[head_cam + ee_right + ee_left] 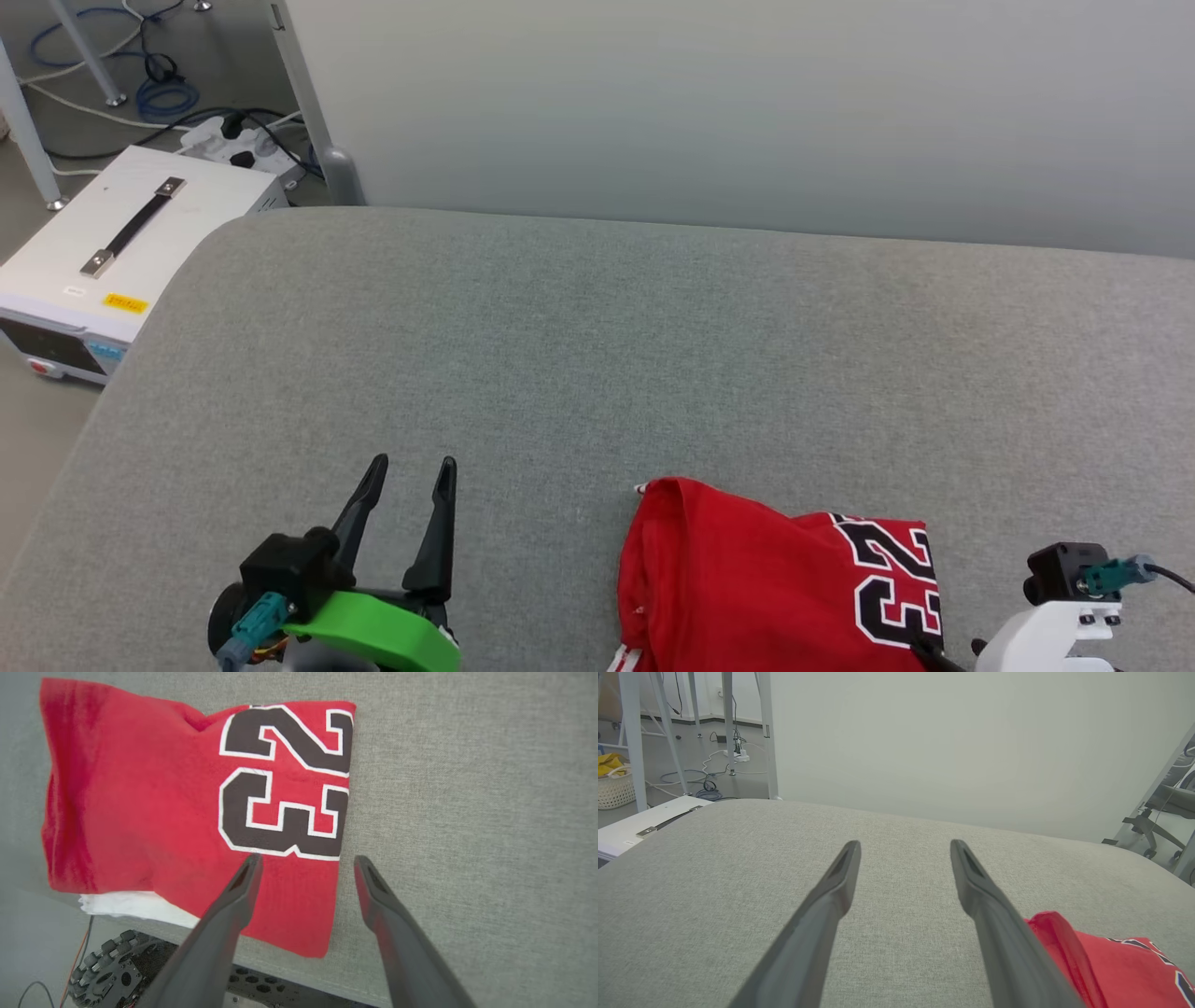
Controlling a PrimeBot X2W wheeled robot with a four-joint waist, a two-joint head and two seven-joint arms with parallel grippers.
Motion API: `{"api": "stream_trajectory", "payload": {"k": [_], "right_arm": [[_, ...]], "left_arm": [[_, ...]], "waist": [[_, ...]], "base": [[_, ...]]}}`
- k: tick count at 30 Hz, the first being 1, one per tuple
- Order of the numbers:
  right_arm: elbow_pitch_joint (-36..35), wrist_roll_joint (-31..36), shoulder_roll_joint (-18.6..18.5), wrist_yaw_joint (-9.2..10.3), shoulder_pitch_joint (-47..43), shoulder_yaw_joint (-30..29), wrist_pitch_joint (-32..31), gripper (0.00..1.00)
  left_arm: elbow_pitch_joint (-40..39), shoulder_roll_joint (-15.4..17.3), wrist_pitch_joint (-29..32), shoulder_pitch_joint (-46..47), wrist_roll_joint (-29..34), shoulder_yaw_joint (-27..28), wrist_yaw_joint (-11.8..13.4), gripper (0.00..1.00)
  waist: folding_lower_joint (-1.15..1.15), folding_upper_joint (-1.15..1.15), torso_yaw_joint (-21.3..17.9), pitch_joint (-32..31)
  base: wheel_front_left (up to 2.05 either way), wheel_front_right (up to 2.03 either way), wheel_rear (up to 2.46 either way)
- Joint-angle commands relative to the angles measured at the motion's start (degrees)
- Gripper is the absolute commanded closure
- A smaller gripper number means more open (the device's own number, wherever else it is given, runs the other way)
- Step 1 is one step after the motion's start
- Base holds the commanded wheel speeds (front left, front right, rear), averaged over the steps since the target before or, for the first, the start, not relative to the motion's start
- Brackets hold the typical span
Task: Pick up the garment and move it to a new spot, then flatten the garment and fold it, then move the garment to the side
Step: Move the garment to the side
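Folded red jersey shirt (140, 812), black white-outlined numerals up, white edge peeking out, lies on grey fabric surface (597, 355); left claw (413, 461) and right claw (308, 858) spread wide, empty.

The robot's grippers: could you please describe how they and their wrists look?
The left gripper has two long, tapered dark fingers on a bright green curved bracket, with a black camera block and teal cable plug. The right gripper has matching dark fingers on a white bracket, with the same block and plug.

Garment (747, 579) at near edge of table (597, 355), box (121, 252) left
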State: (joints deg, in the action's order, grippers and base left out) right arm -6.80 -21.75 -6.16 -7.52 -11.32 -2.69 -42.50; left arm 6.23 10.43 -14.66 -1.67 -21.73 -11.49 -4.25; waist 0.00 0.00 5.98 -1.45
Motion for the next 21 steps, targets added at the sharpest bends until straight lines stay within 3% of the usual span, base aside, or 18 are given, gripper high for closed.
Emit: {"api": "stream_trajectory", "payload": {"k": [1, 12, 21], "right_arm": [[0.4, 1.1, 0.6, 0.03, 1.8, -0.9, -0.9, 0.0], [5.2, 6.9, 2.8, 0.03, 7.5, -4.4, -6.3, 0.0], [9.5, 7.0, 3.1, 0.03, 7.5, -0.4, -9.2, 0.0]], "left_arm": [[0.1, -0.6, -0.3, 1.7, 0.7, -0.3, -0.3, 0.0], [1.2, -1.8, -0.3, 4.6, 1.7, -0.2, -1.1, 0.0], [1.3, -2.8, -0.3, 6.2, 2.5, 0.9, -1.9, 0.0]], "waist": [[0.0, 0.0, 1.4, 2.1], [0.0, 0.0, 4.8, 8.1], [0.0, 0.0, 5.8, 10.7]], "base": [[0.0, 0.0, 0.0], [0.0, 0.0, 0.0], [0.0, 0.0, 0.0]]}}
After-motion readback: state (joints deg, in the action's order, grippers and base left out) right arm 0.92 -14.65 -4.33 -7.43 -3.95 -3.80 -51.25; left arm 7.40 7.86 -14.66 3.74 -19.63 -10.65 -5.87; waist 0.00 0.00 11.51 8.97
